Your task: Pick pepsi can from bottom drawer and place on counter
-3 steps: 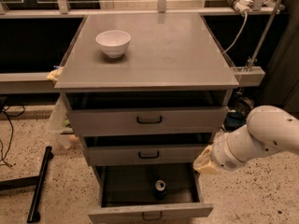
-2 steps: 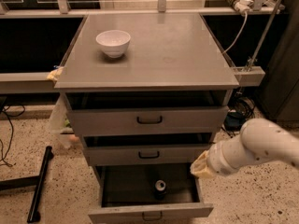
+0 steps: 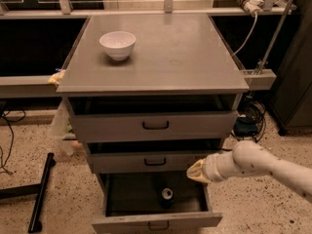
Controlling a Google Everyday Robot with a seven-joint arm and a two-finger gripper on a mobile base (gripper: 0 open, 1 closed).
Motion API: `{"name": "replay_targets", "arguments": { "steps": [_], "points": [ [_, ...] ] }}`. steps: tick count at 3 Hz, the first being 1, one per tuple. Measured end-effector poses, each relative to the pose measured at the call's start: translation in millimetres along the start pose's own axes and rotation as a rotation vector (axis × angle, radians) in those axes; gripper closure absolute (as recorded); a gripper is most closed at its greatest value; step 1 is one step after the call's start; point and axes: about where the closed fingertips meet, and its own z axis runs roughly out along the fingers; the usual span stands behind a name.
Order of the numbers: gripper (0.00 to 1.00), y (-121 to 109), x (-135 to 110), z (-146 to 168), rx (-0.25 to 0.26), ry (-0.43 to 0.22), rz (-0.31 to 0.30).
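The gripper point(image 3: 195, 171), shut, hangs lower right over the bottom drawer point(image 3: 156, 221) containing the pepsi can point(image 3: 167, 194).

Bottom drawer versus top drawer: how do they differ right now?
The bottom drawer is pulled far out, its dark interior exposed; the top drawer is only slightly open. The bottom drawer shows the pepsi can upright inside; the top drawer's contents are hidden. Both are grey with dark handles. The gripper hangs above the bottom drawer's right-hand side in view.
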Motion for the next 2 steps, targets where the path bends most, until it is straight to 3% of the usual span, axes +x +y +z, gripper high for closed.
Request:
{"name": "replay_targets", "arguments": {
  "steps": [1,2],
  "points": [
    [1.00,5.7,40.9,60.0,-0.039,-0.008,0.025],
    [1.00,14.9,45.9,71.3,-0.057,-0.017,0.041]
  ]
}}
